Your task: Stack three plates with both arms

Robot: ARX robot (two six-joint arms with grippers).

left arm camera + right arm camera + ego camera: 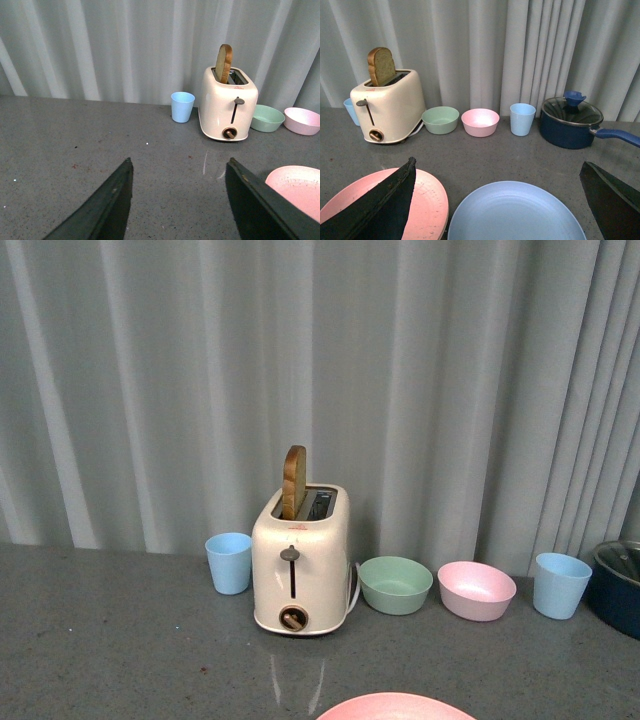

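A pleated grey curtain closes off the back, and a speckled grey table (120, 640) runs in front of it. 2 plates show. The pink plate (427, 200) lies at the near edge of the table, in front of the toaster (300, 560). The light blue plate (515, 212) lies just beside it on the robot's right; whether their rims touch cannot be told.

The right gripper (497, 164) hangs over both plates with its 2 dark jaws spread wide and holding nothing. The blue plate sits below the gap between them, and 1 jaw crosses in front of the pink plate.

The left gripper (179, 167) is also spread wide and empty, with only bare table under the gap. The pink plate lies just outside its jaw on the toaster's side, apart from it.

Both plates are round, shallow and matte; the pink one is faintly speckled, the blue one plain.

Along the curtain stand a blue cup (229, 562), the cream toaster with 1 bread slice (294, 482) upright in a slot, a green bowl (395, 584), a pink bowl (477, 590), a second blue cup (561, 585) and a dark blue lidded pot (570, 125).
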